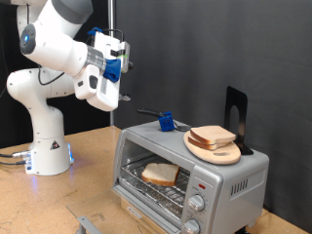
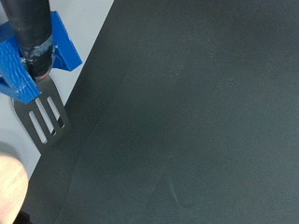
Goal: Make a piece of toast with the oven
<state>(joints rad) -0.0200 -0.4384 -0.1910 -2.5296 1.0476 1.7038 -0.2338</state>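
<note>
The silver oven (image 1: 226,180) stands at the exterior view's lower right. One piece of toast (image 1: 161,175) lies inside it on the wire rack, seen through the front. Two more, alike slices lie on the round wooden plate (image 1: 222,154) on the oven's top. My gripper (image 1: 125,57) hangs in the air above and to the left of the oven, holding nothing that I can see. Its fingers do not show in the wrist view. That view shows a black-handled spatula (image 2: 39,75) on the oven's top and the edge of a slice (image 2: 9,187).
The spatula (image 1: 166,122) lies on the oven's top beside the plate. A black stand (image 1: 236,109) rises behind the plate. Two knobs (image 1: 198,203) sit on the oven's right front. The grey handle of the oven's open glass door shows in front.
</note>
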